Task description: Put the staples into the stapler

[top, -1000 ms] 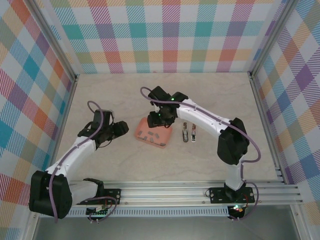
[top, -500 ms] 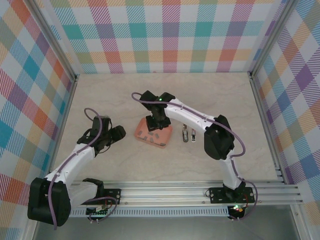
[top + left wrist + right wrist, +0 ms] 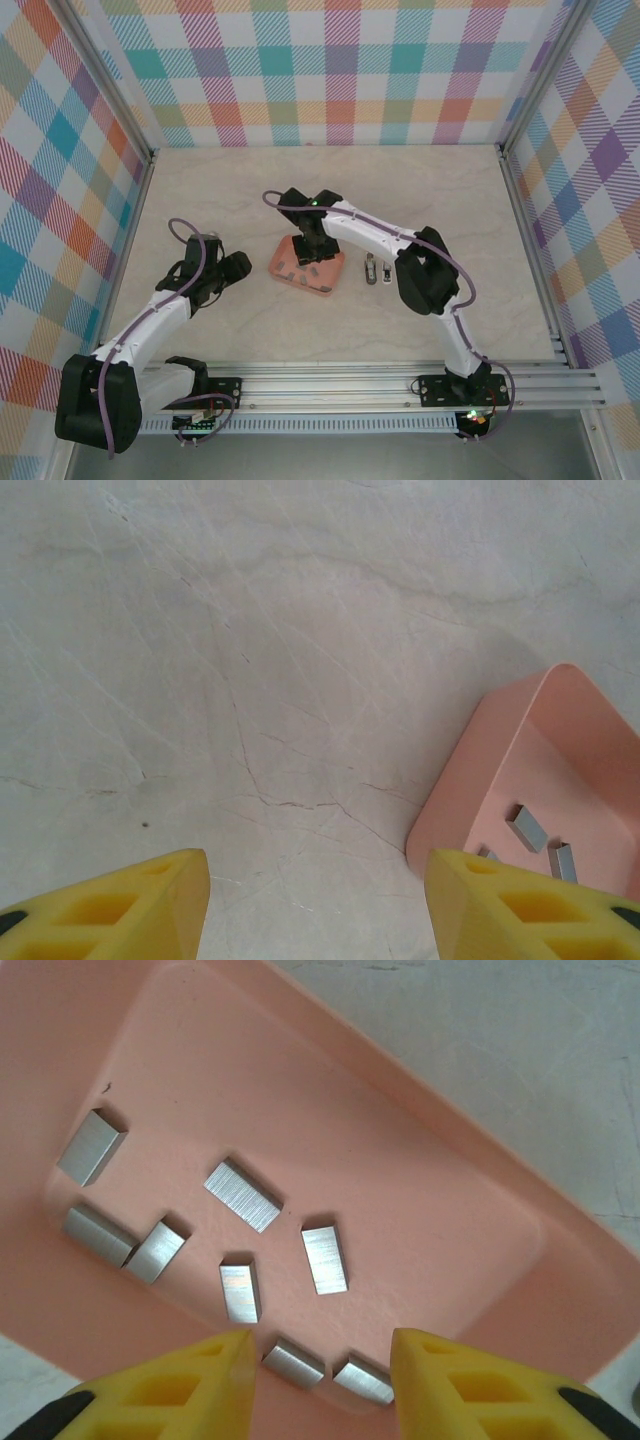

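Pastel plaid walls (image 3: pixel 340 70), pale marbled tabletop (image 3: pixel 250 190)

- Top external: high at the near edge, looking down on the whole table (image 3: pixel 250 190).
- Left wrist: close, tray (image 3: pixel 450 800) at lower right.
- Right wrist: closer, into the same tray.

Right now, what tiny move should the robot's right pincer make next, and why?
Probably dip straight down and pinch shut on one staple strip. The right pincer hangs open just above the pink tray. Two strips lie between its yellow fingers, and none is gripped yet, so a short drop and a squeeze looks like enough to pick one up.
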Tool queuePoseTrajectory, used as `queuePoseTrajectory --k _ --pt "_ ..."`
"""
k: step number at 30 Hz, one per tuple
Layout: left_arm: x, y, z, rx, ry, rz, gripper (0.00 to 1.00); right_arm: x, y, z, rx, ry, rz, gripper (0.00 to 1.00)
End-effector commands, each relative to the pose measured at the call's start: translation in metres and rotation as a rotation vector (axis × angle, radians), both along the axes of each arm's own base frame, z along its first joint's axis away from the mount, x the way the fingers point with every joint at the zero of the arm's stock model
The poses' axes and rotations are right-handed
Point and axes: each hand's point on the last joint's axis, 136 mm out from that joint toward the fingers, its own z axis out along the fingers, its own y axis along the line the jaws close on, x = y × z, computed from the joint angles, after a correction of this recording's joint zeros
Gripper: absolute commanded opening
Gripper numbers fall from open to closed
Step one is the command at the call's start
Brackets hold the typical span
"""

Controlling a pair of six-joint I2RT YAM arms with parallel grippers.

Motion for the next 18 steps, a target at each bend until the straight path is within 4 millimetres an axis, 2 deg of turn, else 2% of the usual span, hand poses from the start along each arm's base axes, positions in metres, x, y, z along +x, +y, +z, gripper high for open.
queuePoseTrajectory --k 1,18 --pt "0.004 0.006 0.0 0.003 -0.019 0.028 0.59 0.0 0.005 -0.003 0.005 0.003 -0.013 0.38" --pt "0.005 0.005 -0.002 0.012 -0.012 0.018 0.59 -0.003 0.004 -0.032 -0.032 0.037 -0.001 0.32"
